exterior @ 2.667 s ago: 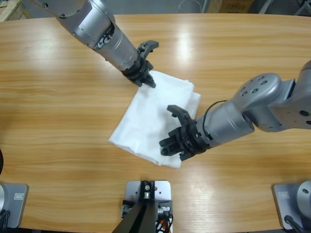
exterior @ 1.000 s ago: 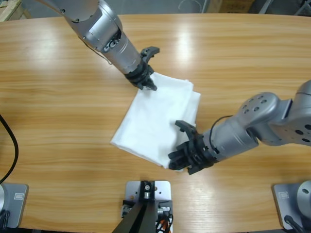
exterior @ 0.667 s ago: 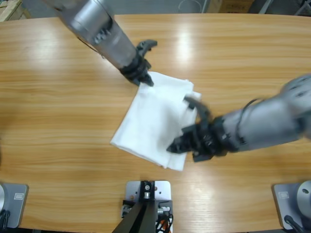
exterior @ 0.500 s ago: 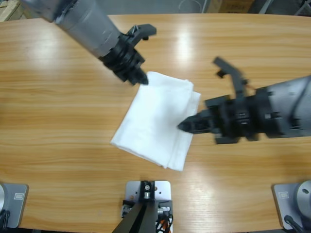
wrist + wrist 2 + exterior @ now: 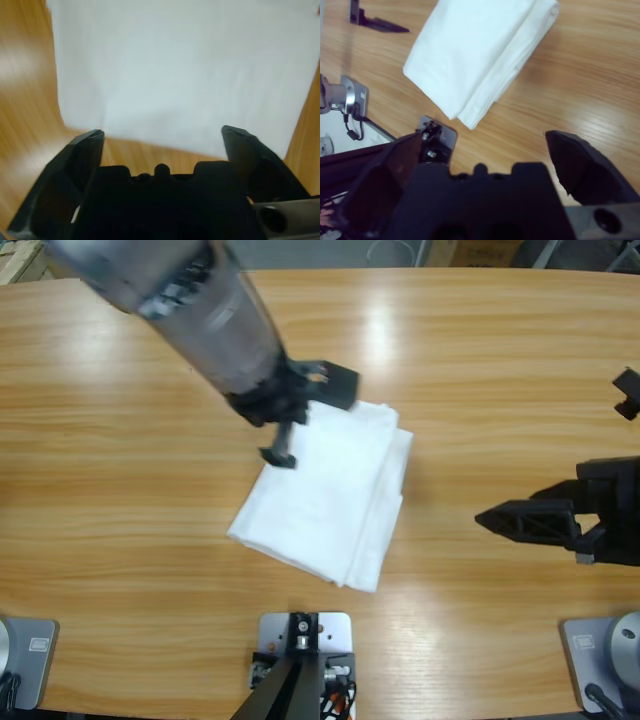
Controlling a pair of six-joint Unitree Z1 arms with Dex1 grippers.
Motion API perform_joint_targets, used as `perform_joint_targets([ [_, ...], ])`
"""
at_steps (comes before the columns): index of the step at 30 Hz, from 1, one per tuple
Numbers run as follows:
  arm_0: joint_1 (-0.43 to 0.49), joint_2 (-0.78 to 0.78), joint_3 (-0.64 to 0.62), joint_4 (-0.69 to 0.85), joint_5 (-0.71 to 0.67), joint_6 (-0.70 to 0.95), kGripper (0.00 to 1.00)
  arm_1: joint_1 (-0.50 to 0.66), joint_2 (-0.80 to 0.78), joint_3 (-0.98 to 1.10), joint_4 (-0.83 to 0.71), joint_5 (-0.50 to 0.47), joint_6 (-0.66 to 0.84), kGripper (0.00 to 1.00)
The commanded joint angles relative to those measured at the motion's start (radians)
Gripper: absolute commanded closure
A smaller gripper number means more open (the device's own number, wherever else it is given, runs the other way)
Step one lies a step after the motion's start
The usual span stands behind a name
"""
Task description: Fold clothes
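The white T-shirt (image 5: 325, 490) lies folded into a tilted rectangle at the table's middle, layered edges on its right side; no logo shows. My left gripper (image 5: 308, 420) hangs open above the shirt's far left corner, holding nothing. In the left wrist view the shirt (image 5: 175, 65) fills the upper part between the spread jaws of the left gripper (image 5: 162, 137). My right gripper (image 5: 524, 505) is open and empty, well to the right of the shirt and apart from it. The right wrist view looks from the right gripper (image 5: 485, 139) down on the folded shirt (image 5: 475, 55).
The wooden table (image 5: 120, 490) stretches bare to the left and right of the shirt. Its far edge (image 5: 420, 270) runs along the top of the high view, with boxes beyond it.
Both grippers have left the shirt. The right one swung away from the shirt's near right corner to the right and rose. The left one lifted off the far corner.
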Motion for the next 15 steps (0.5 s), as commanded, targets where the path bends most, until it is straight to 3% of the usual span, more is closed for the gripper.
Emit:
perform_joint_targets([
  [1,-0.08,0.171,-0.026,0.032,0.014,-0.001,0.004,0.009,-0.022,0.076,0.012,-0.011,0.014,0.0],
  [15,-0.1,0.376,-0.146,0.08,0.047,0.0,0.013,0.009,-0.053,0.136,-0.013,0.028,0.033,0.0],
])
